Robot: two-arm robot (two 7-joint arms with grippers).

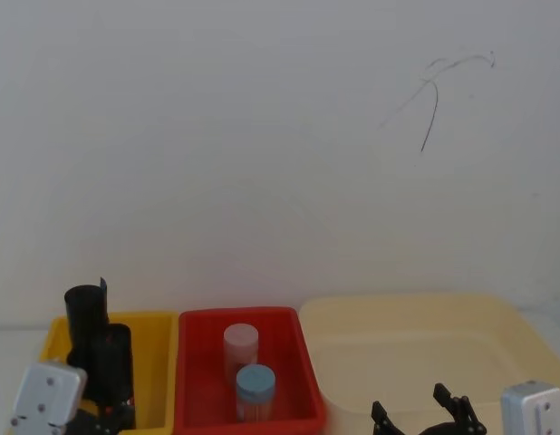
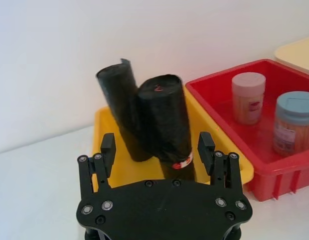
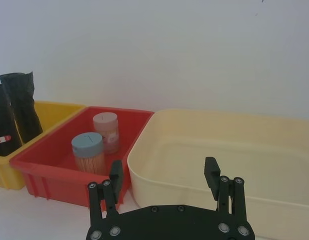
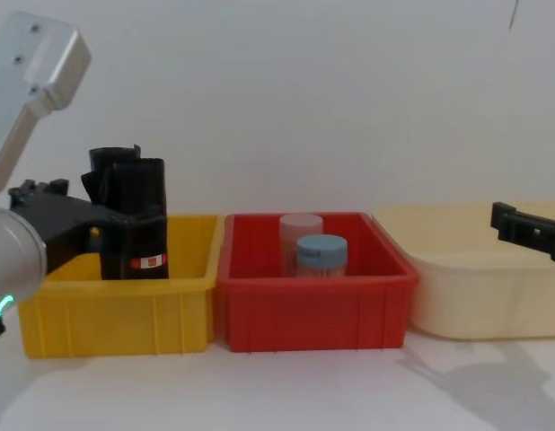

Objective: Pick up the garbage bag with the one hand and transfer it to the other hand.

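The garbage bag (image 2: 164, 120), a glossy black roll with 1 red-and-white label band near its bottom, stands on end in the yellow tray (image 2: 102, 122).

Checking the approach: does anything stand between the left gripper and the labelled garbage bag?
Nothing visible does. The open left gripper faces the garbage bag in the yellow bin; the taller plain black roll stands behind it, not in front. The right gripper hovers apart.
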